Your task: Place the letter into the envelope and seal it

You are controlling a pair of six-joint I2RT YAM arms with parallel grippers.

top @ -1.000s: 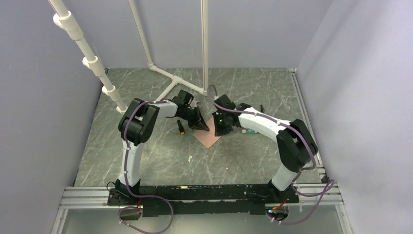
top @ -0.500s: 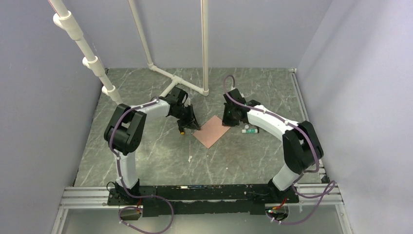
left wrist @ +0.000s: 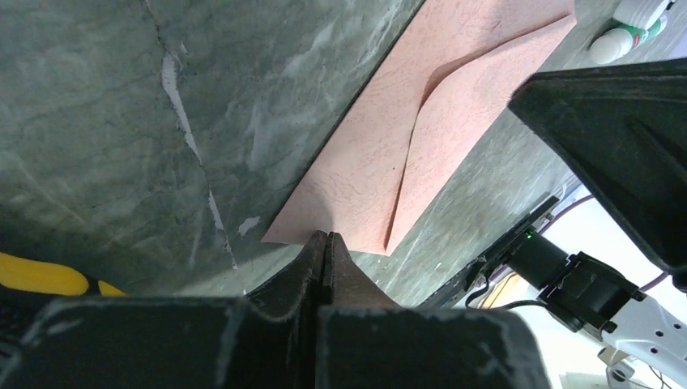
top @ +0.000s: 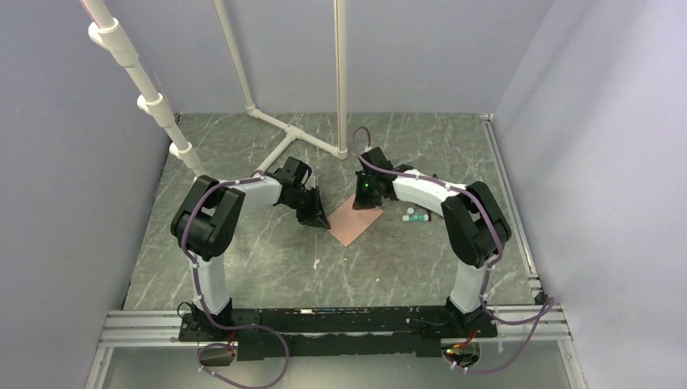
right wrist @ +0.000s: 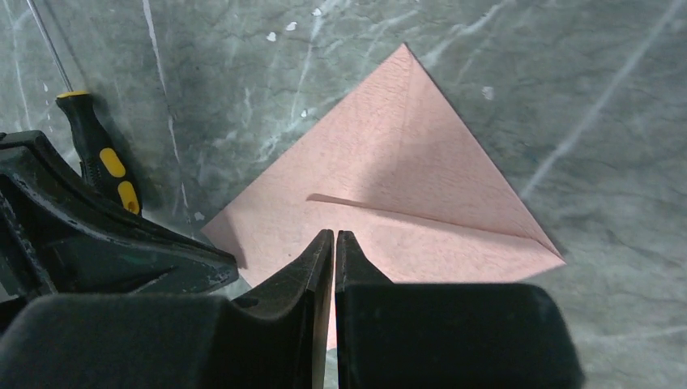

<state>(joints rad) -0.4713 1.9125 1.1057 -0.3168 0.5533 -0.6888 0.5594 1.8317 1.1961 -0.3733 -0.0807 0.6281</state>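
The salmon-pink envelope (top: pixel 355 220) lies flat on the table with its triangular flap folded down over the body; it also shows in the left wrist view (left wrist: pixel 381 162) and the right wrist view (right wrist: pixel 389 178). The letter is out of sight. My left gripper (top: pixel 322 220) is shut, its tip (left wrist: pixel 326 237) at the envelope's left edge. My right gripper (top: pixel 363 203) is shut, its tip (right wrist: pixel 334 233) down over the envelope's far part, just short of the flap's fold line. Neither gripper holds anything.
A yellow-and-black screwdriver (right wrist: pixel 97 154) lies just left of the envelope, beside my left gripper. A white glue stick with a green label (top: pixel 416 216) lies to the envelope's right. A white pipe frame (top: pixel 283 134) stands at the back.
Both grippers drew apart off the envelope, then came back. The right gripper has swung left onto the far part; the left has moved to the left edge. The envelope has barely moved.
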